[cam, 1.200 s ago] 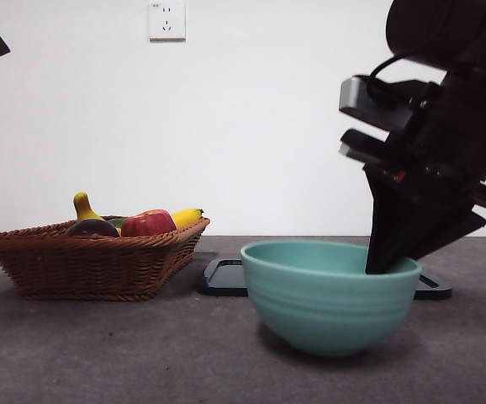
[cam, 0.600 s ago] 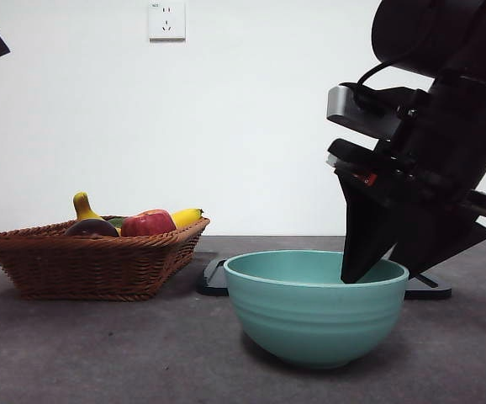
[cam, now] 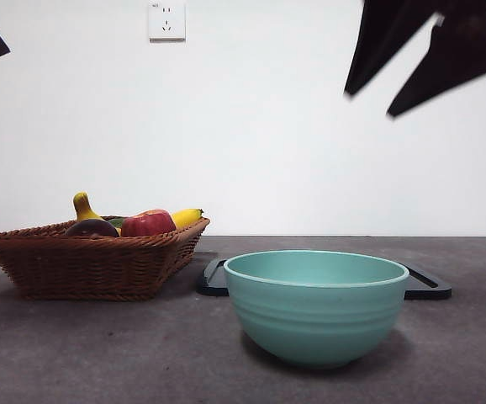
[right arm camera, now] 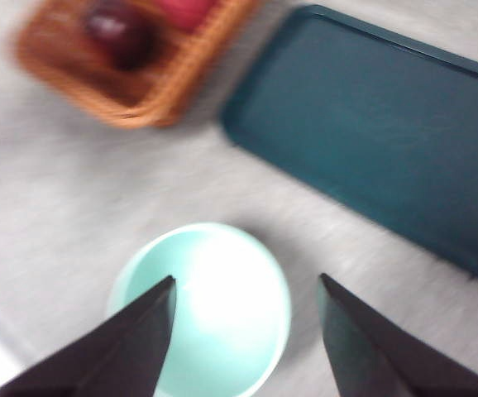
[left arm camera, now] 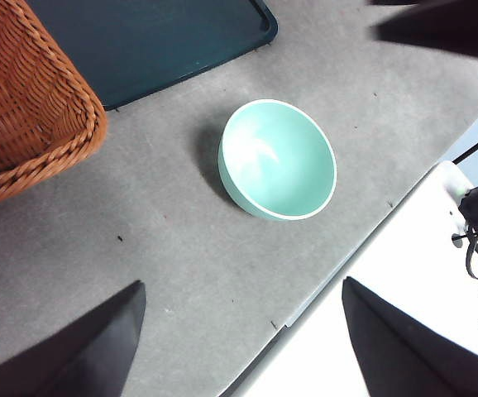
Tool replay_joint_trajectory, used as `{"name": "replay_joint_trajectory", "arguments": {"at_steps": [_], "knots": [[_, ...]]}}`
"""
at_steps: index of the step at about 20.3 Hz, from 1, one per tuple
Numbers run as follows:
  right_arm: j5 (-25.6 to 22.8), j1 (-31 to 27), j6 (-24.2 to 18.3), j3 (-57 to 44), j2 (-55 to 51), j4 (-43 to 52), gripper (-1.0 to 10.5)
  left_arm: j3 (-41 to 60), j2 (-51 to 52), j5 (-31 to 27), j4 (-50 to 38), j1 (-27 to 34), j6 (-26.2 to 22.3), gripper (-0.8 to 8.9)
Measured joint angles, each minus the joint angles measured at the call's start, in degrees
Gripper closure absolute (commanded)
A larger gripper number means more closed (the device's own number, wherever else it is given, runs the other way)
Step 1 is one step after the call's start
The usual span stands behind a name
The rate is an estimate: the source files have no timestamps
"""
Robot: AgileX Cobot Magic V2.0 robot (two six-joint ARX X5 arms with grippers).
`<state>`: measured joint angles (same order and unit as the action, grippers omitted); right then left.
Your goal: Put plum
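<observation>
Nearest in the front view stands the bowl [cam: 316, 305], pale green and empty, resting on the grey surface [cam: 100, 353]. Directly behind it lies the dark tray [cam: 428, 286], flat and bare. The right hand [cam: 411, 63] hangs high above the bowl, with both jaws spread wide and nothing between them; its wrist view looks down past the bowl rim toward the tray and the basket.

The left hand [left arm camera: 239, 347] waits high on the basket's side of the scene. Its jaws are also spread wide and hold nothing. In the front view it shows only as a black tip at a top corner.

Farther back and to the side sits the wicker basket [cam: 92, 261]. The plum [cam: 92, 227] lies inside it at the near edge, dark maroon, touching or just beside the red apple [cam: 148, 223]. A banana [cam: 186, 217] and a yellow stem-shaped fruit [cam: 83, 206] lie beyond them.

Governing relation: the plum lies well apart from the right hand, across the bowl and lower down. Being round, it has no long axis, so jaw orientation is not critical. The left hand appears to be on the nearer side, though its wrist view shows only the basket corner, not the plum. The plum is not yet grasped, but the task is under way: the right hand has already moved the bowl and let it go.
</observation>
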<state>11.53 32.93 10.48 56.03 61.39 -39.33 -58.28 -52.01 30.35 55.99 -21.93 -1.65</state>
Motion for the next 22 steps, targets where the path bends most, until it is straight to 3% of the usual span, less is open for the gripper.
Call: {"name": "replay_joint_trajectory", "arguments": {"at_steps": [7,12,20,22], "knots": [[8.07,0.00,-0.17,0.52,-10.64,-12.87,6.7,0.00,0.00,0.02,0.00,0.00,0.00,4.40],[8.39,0.20,-0.17,0.52,-13.64,-19.02,6.7,0.00,0.00,0.00,0.00,0.00,0.00,4.40],[8.39,0.35,-0.17,0.52,-13.62,-19.12,6.7,0.00,0.00,0.00,0.00,0.00,0.00,4.40],[8.39,0.35,-0.17,0.52,-13.62,-19.12,6.8,0.00,0.00,0.00,-0.02,0.00,0.00,4.77]]}}
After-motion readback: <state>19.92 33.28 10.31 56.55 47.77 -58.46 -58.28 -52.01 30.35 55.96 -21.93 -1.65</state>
